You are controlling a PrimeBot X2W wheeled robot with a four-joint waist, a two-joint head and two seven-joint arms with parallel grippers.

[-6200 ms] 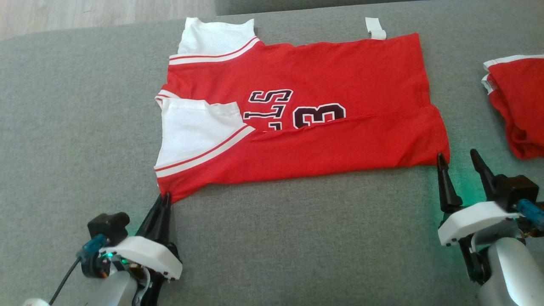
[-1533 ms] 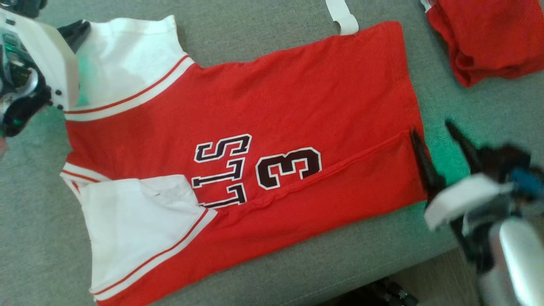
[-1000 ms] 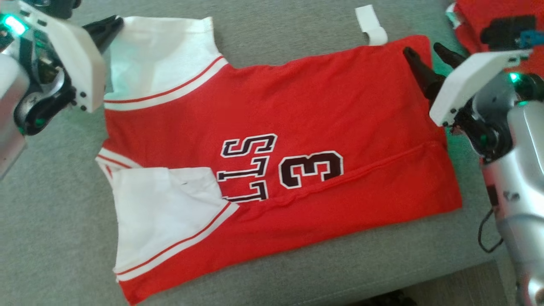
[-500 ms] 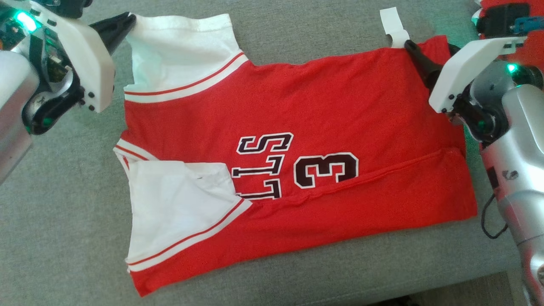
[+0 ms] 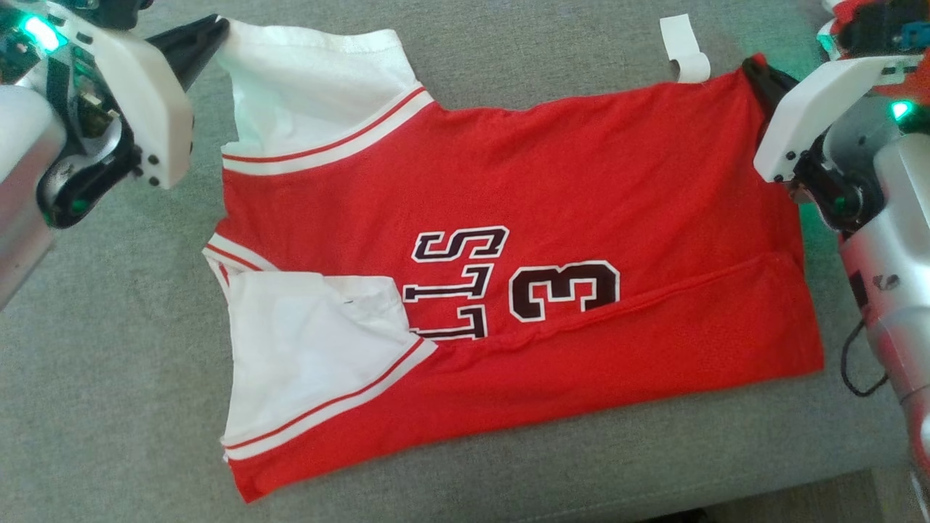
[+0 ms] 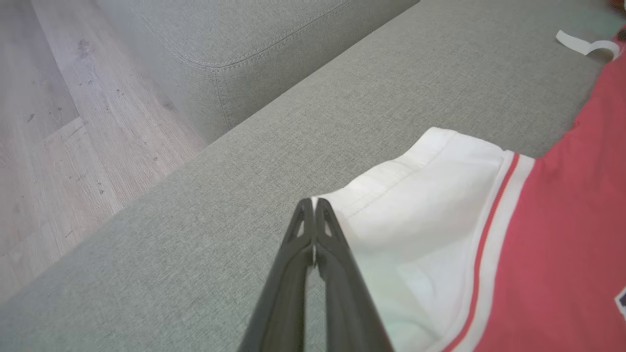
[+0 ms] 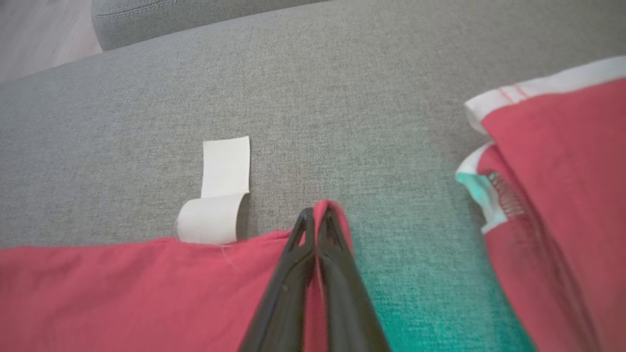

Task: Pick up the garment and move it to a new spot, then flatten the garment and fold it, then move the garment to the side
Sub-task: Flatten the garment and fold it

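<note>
1. Red jersey [image 5: 508, 218] lies spread on the grey couch seat [image 5: 109, 399], white sleeves toward the seat's left end, hem toward its right end.
2. Jersey's near long side is folded over onto the body. The fold edge cuts across the bottom of the dark letters and the 3.
3. The folded near side runs close along the seat's front edge. A bare strip of seat shows between them.
4. Left gripper [image 5: 218, 29] is at the far-left corner of the jersey. In the left wrist view its 2 fingers [image 6: 337, 254] are pressed together, pinching the corner of the far white sleeve [image 6: 430, 205].
5. That sleeve corner looks slightly raised off the seat.
6. Right gripper [image 5: 755, 73] is at the far-right corner of the jersey. In the right wrist view its tips [image 7: 315, 215] are closed, with the red hem corner caught between them and poking up past them.
7. White label [image 5: 683, 47] curls off the far edge of the jersey, just beside the right gripper, lying on the seat.
8. A 2nd red garment [image 7: 562, 161] with white trim sits bunched near the seat's right end, apart from the jersey.
9. Pale wood floor [image 6: 49, 146] and a grey back cushion [image 6: 244, 49] show beyond the seat in the left wrist view.
10. Green glow from the gripper lights falls on the seat and sleeve.
</note>
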